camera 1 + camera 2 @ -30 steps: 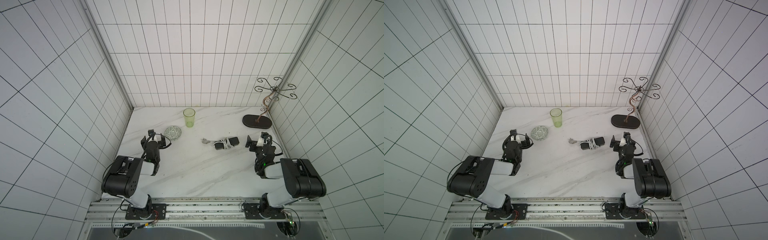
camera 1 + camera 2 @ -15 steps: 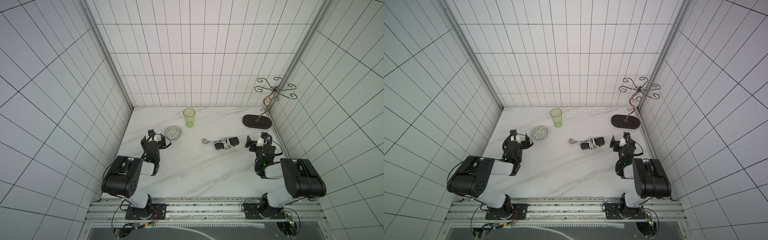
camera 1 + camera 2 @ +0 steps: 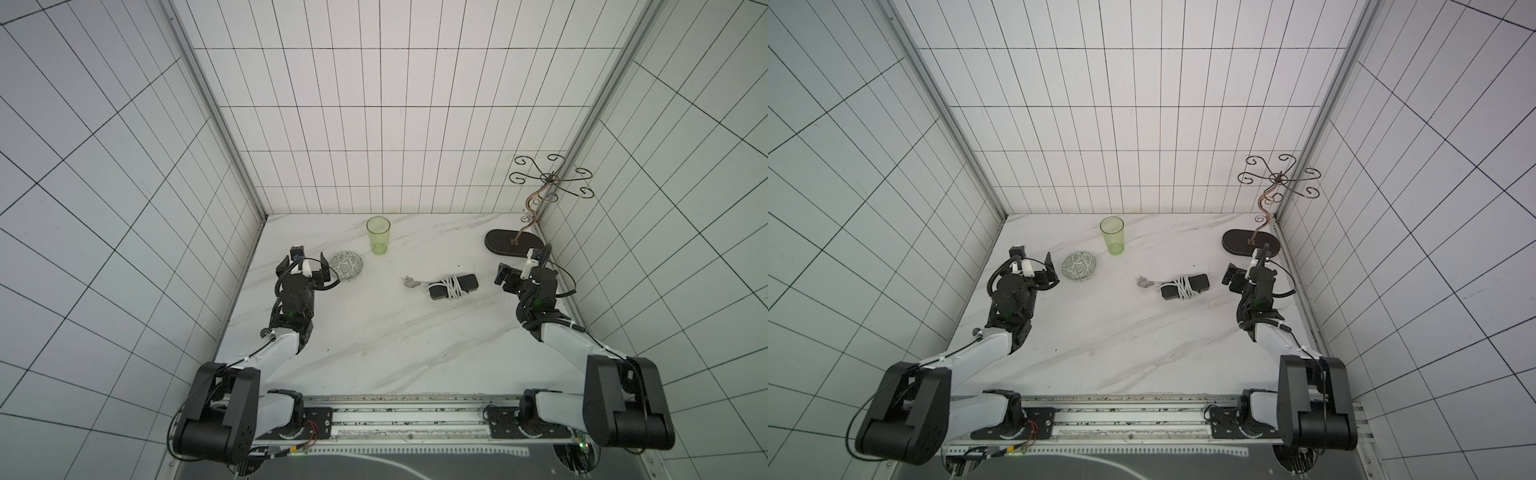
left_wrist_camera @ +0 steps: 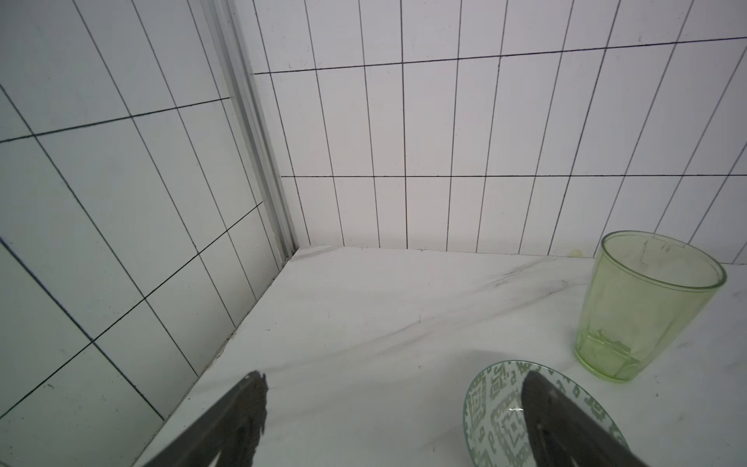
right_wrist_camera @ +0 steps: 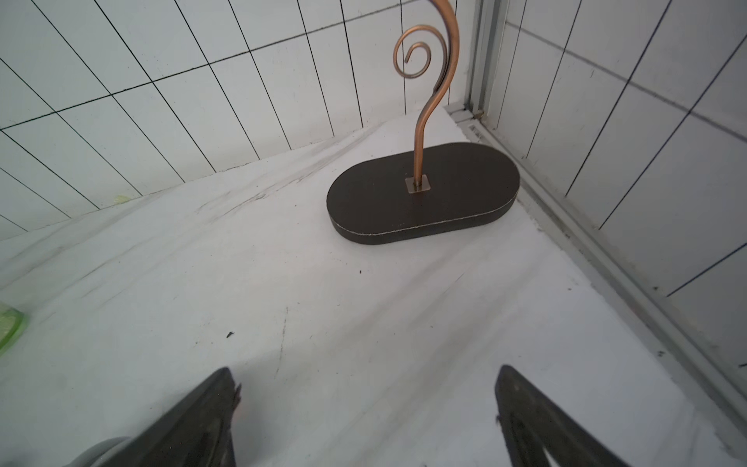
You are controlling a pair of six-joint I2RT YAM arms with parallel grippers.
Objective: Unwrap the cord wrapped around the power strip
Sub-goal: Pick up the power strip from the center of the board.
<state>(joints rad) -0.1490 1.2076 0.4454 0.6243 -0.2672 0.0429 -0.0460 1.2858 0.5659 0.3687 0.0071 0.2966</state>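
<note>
**Power strip** (image 3: 469, 281): a black bar lying flat on the table (image 3: 374, 340), right of centre. It shows in both top views only.

**Cord** (image 3: 451, 286): white, looped several times around the middle of the bar. A short loose end runs leftward to the grey plug (image 3: 410, 282), which lies on the table. It also shows in both top views, and a bit of it in the right wrist view.

**Left claw** (image 4: 392, 386): jaws wide apart and holding nothing, well apart from the bar. In its wrist view one finger overlaps the patterned dish (image 4: 497, 404), and whether they touch cannot be told. In a top view that finger sits just beside the dish rim.

**Right claw** (image 5: 368, 380): jaws wide apart and holding nothing, over bare table. In the top views it sits near the bar's right end, apart from it.

**Green glass** (image 4: 646, 307): upright behind the dish. The right wrist view catches only a sliver of it at the frame edge.

**Stand base** (image 5: 420, 194): a dark oval in the far right corner. Its copper stem (image 5: 424, 113) is seen close up in the right wrist view alone.
</note>
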